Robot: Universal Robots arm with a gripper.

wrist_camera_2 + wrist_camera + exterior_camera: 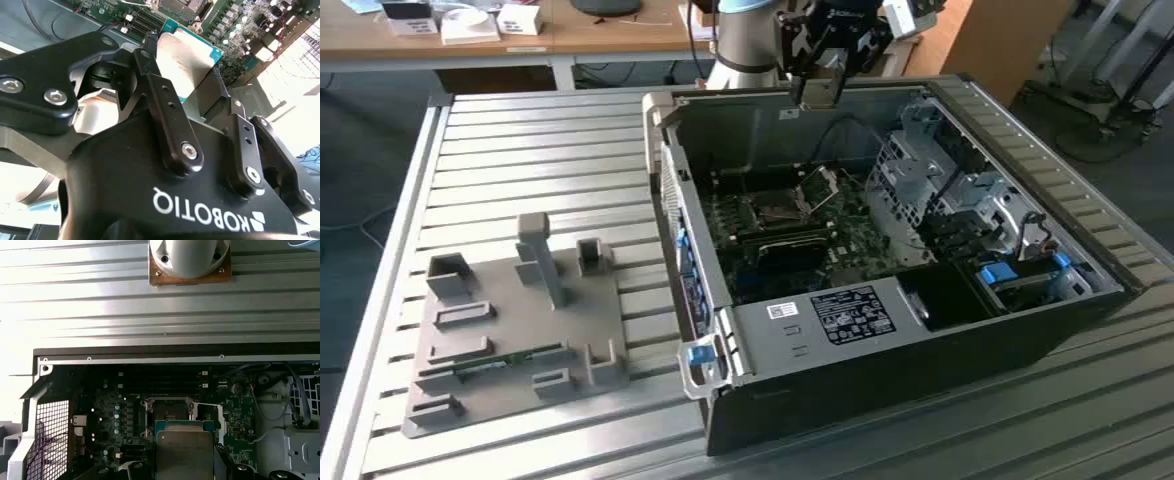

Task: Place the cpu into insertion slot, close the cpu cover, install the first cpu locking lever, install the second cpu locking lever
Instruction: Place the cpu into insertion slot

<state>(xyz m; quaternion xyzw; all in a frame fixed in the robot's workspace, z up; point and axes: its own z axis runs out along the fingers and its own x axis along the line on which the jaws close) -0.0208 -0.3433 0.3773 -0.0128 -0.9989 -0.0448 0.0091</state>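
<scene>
Gripper (822,92) clenched on the cpu (186,57), 2 fingers (167,107) pinching its opposite edges, chip held in the air above the open computer case (1067,330), well clear of the motherboard (854,240), insertion slot (167,412) bare, cpu cover (821,186) tilted up.

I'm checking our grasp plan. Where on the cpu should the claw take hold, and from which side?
Probably by two opposite thin edges, coming from above its flat metal top. The cpu is a thin square held level, so only its sides give pinch faces; the claw is shut on it this way.
</scene>
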